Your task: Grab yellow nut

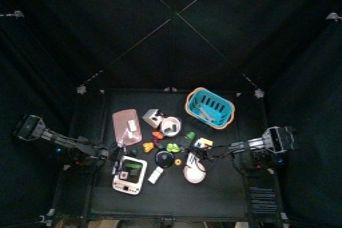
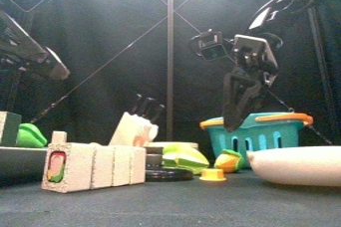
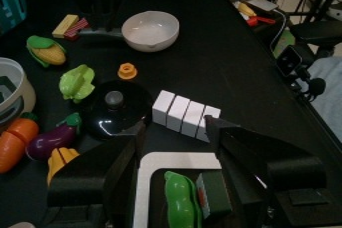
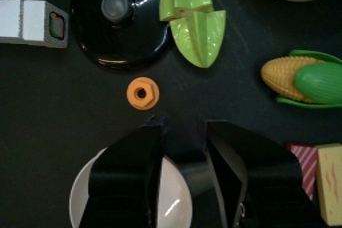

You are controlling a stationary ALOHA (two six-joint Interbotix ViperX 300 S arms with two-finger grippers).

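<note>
Hovering above the table, the right gripper (image 4: 185, 132) carried nothing, its two black jaws parted by a narrow gap. Small orange-yellow ring-shaped nut (image 4: 143, 94) lay flat on the black tabletop just ahead of the jaw tips, slightly off toward one jaw, not touched. Beside it sat a round black lid with a knob (image 4: 120, 24) and a pale green leafy toy vegetable (image 4: 197, 24); a white frying pan lay under the jaws. Judged best approach: shift sideways until the nut centred in the gap, widen the jaws, descend straight, close across the ring's outer edge, clear of the lid. Left gripper (image 3: 181, 167) rested apart over a green-and-white boxed item (image 3: 171, 194), jaws spread, empty.
</note>
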